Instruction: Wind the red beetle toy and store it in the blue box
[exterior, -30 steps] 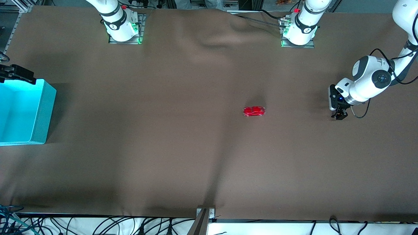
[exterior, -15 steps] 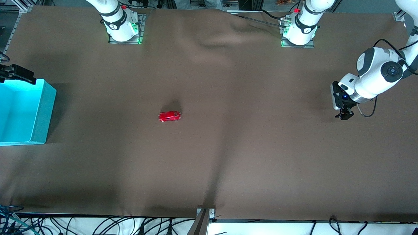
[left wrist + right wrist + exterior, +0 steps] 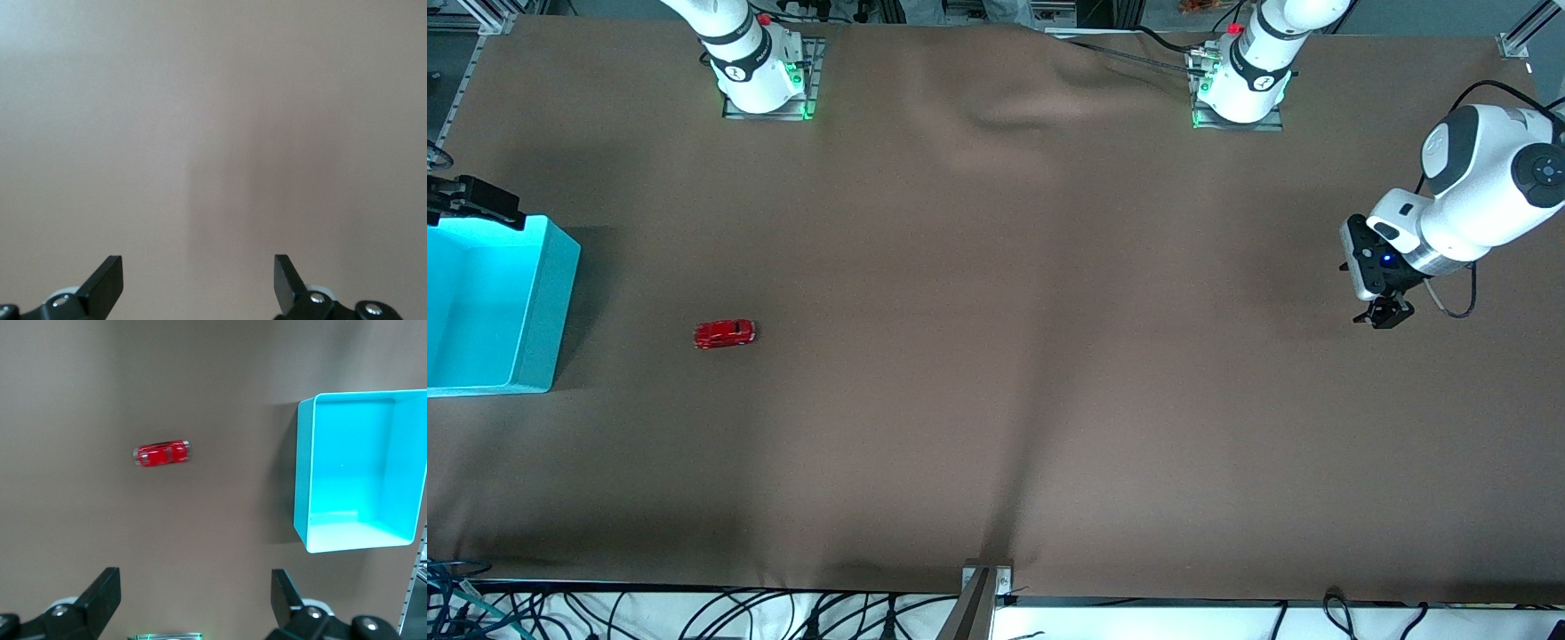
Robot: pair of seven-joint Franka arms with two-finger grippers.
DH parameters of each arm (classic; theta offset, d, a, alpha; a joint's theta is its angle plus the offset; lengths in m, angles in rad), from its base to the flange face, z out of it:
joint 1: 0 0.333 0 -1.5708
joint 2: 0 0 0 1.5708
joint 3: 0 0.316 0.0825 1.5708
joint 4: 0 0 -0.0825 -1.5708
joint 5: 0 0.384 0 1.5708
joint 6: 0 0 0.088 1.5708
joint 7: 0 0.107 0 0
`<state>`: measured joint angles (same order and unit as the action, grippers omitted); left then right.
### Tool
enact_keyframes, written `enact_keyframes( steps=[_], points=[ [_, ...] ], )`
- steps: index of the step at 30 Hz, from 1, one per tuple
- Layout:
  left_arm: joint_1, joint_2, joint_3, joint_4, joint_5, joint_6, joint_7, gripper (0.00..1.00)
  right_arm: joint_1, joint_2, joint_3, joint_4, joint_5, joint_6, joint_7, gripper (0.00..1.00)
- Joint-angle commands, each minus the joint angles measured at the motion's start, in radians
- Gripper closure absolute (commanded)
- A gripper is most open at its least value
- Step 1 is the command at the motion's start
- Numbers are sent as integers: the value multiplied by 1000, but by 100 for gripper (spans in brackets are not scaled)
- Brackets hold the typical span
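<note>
Red beetle toy (image 3: 725, 334) near blue box (image 3: 541, 302) (right wrist view shows box interior)

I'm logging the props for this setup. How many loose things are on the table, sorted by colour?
Red: 1, the toy car
Blue: 1, the box
Total: 2

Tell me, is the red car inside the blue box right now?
No, the car sits on the brown cloth outside the box, a gap of bare cloth between them.
</note>
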<state>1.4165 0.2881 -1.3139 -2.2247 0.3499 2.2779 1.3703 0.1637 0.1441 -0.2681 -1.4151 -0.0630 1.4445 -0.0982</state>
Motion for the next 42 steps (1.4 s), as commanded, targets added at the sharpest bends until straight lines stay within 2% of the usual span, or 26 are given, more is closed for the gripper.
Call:
enact_keyframes(
  steps=[1,11,18,25,35,39,42],
  points=[
    [59,-30,-88,106,-71,-135,15,0,-4,-3,0,11,15,-10,-15,0],
    [59,-30,-119,293,-137,-297,1,0,-4,-3,0,10,15,-12,-15,0],
    [53,-30,-126,416,-201,-402,-147,0,-4,-5,0,11,15,-12,-15,0],
    [22,-29,-133,527,-203,-494,-419,0,-4,-5,0,12,11,-12,-18,0],
    [-51,-21,-131,603,-203,-500,-975,0,-4,-5,1,12,12,0,23,0],
    [-103,-18,-126,620,-200,-500,-1177,0,-3,-5,1,10,15,20,191,0],
    [-120,-18,-125,622,-200,-500,-1295,0,5,-2,6,8,25,42,392,0]
  ],
)
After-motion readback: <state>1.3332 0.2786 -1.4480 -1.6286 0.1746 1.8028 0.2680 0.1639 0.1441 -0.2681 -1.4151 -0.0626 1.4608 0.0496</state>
